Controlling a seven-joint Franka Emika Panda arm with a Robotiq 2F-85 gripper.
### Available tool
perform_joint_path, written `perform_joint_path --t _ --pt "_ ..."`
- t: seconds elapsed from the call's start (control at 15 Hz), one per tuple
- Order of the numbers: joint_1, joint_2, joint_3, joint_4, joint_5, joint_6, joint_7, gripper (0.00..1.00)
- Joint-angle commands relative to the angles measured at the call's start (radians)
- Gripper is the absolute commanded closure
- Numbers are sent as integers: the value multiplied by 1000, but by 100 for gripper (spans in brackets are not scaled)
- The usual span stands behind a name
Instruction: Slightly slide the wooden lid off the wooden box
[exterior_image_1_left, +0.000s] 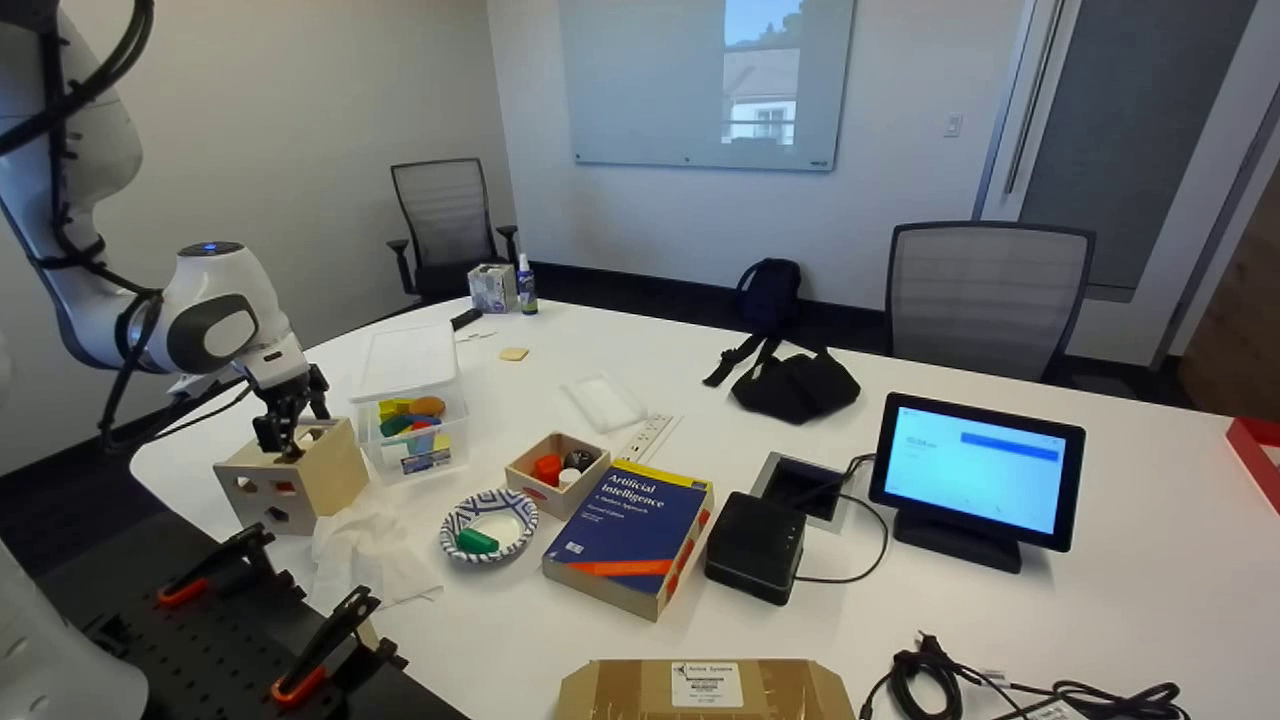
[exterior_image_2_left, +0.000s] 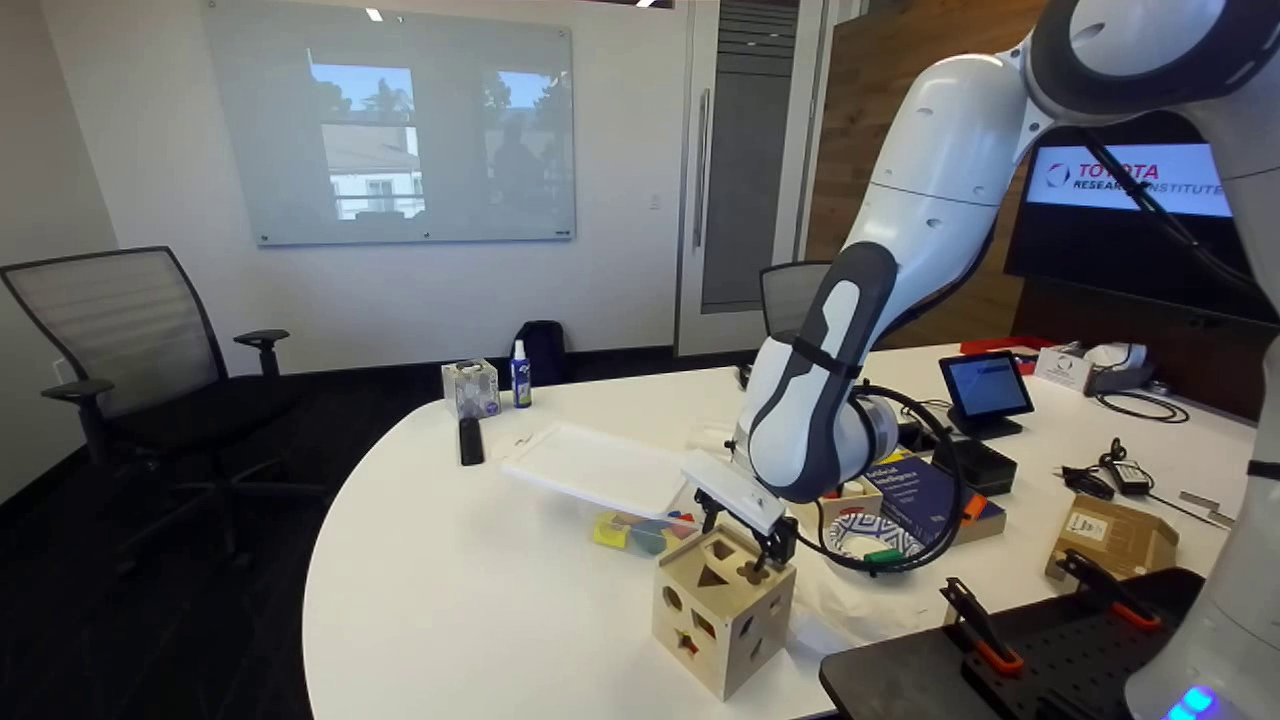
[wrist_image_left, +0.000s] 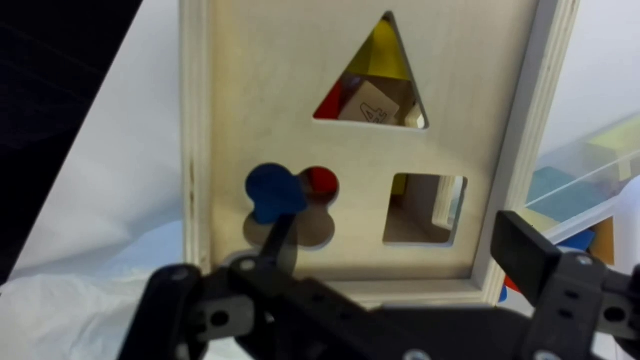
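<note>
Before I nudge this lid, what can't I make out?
Wooden lid: far edge cut off atop the wrist view.
Wooden box contents: mostly hidden by the lid, wrist view.
Whether the gripper touches the lid: hidden behind its fingertip, wrist view.
Tablet text: too small, both exterior views.

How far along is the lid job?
Done: open gripper at the wooden lid. In hand: likely positioning; one fingertip overlaps its clover-shaped hole in the wrist view, contact unclear. Left: likely the slide itself; no lid overhang shows beyond the wooden box.
</note>
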Motion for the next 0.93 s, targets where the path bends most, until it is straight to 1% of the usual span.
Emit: perform_joint_path --t 0.0,0.07,0.2,0.73,0.87 --pt "54 -14 -18 -1 30 -35 55 0" --pt "68 -15 -25 -3 31 -35 70 0" --pt "73 -14 -22 -3 31 -34 89 0" --pt "35 12 35 9 23 18 81 0" --pt "39 18 40 11 22 27 81 0"
